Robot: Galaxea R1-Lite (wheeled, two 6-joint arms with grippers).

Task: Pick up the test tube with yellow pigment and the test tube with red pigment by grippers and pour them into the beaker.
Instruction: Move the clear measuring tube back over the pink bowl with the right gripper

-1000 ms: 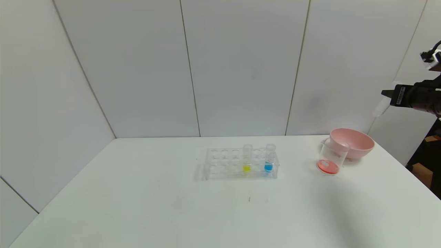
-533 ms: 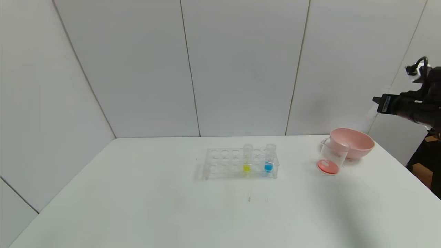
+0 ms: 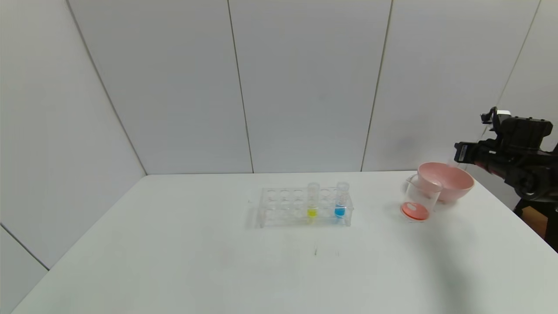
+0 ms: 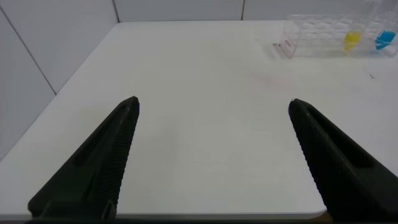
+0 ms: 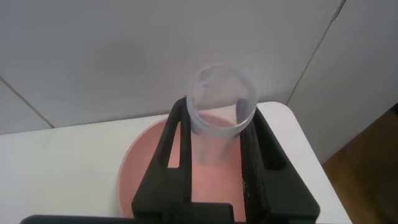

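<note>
Small clear beaker (image 3: pixel 419 202) holding red-orange liquid beside pink bowl (image 3: pixel 449 179), yellow-liquid tube (image 3: pixel 312 201) in clear rack (image 3: pixel 279 208), right gripper (image 5: pixel 214 134) clamping an emptied clear tube (image 5: pixel 219 118) above the bowl, left gripper (image 4: pixel 211 112) spread wide.

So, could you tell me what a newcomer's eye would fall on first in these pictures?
Probably the colour: the beaker with red-orange liquid beside the pink bowl at the table's far right. Above that bowl, the right gripper has its jaws shut on an emptied clear tube. Mid-table, the rack holds the yellow tube and the blue tube.
</note>
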